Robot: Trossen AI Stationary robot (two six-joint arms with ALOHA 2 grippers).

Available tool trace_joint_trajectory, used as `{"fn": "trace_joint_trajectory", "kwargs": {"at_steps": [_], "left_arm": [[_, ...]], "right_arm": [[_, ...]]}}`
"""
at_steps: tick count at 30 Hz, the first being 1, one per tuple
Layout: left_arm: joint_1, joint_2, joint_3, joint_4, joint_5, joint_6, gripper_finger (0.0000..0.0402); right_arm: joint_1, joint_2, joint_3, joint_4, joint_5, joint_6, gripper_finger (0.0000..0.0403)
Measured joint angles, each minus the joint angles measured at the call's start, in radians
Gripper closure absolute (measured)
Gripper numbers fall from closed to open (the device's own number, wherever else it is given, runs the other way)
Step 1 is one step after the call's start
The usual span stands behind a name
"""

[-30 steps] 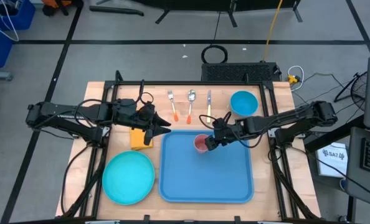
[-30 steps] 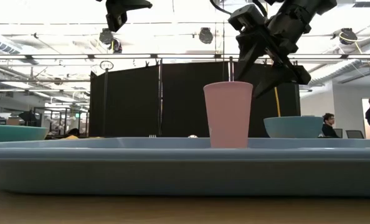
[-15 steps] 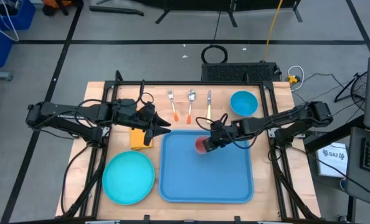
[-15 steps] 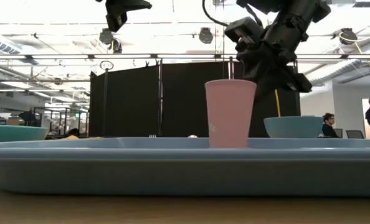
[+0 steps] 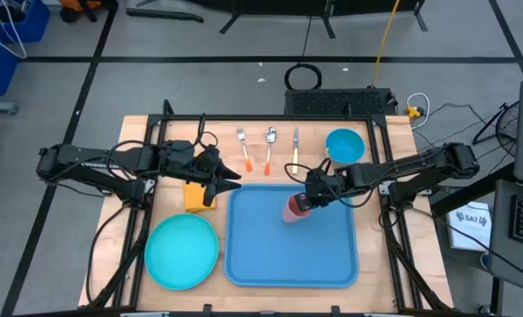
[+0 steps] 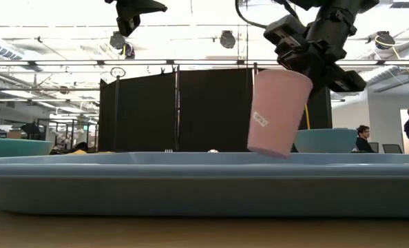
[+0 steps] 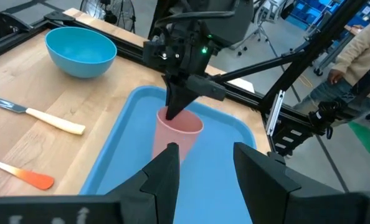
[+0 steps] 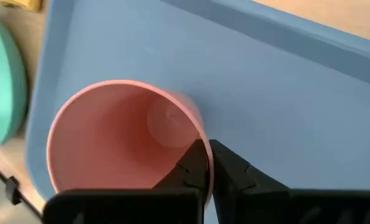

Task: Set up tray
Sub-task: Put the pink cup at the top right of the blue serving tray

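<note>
The blue tray (image 5: 292, 236) lies flat on the wooden table (image 5: 394, 264), in the lower middle of the high view, with the round teal plate (image 5: 182, 251) just beside it at the lower left. The right gripper (image 5: 307, 201) reaches in from the right of that view over the tray's upper part and pinches the rim of a pink cup (image 5: 295, 210), one finger inside and one outside, as the right wrist view shows. In the low view the cup (image 6: 276, 114) hangs tilted, its base seemingly lifted just clear of the tray (image 6: 204, 180), though the tray's near wall hides the floor. The left gripper (image 5: 219, 183) hovers at the tray's upper left corner, above a yellow object (image 5: 196, 195) that may be a sponge, its fingers (image 7: 165, 173) partly apart and holding nothing. Along the top of the table lie a fork (image 5: 243, 147), a spoon (image 5: 269, 147) and a knife (image 5: 295, 148), and a blue bowl (image 5: 344, 145) stands to their right
</note>
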Motion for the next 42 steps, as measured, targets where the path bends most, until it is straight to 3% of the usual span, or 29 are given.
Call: {"fn": "trace_joint_trajectory", "kwargs": {"at_steps": [14, 25, 42], "left_arm": [[0.0, 0.0, 0.0, 0.0, 0.0, 0.005, 0.0247], [0.0, 0.0, 0.0, -0.001, 0.0, 0.002, 0.0247], [0.0, 0.0, 0.0, -0.002, 0.024, -0.004, 0.0247]], "right_arm": [[0.001, -0.148, 0.0, -0.44, 0.055, 0.038, 0.0402], [0.001, -0.194, -0.001, -0.587, 0.098, 0.058, 0.0402], [-0.001, -0.197, -0.088, -0.459, 0.087, 0.068, 0.0403]]}}
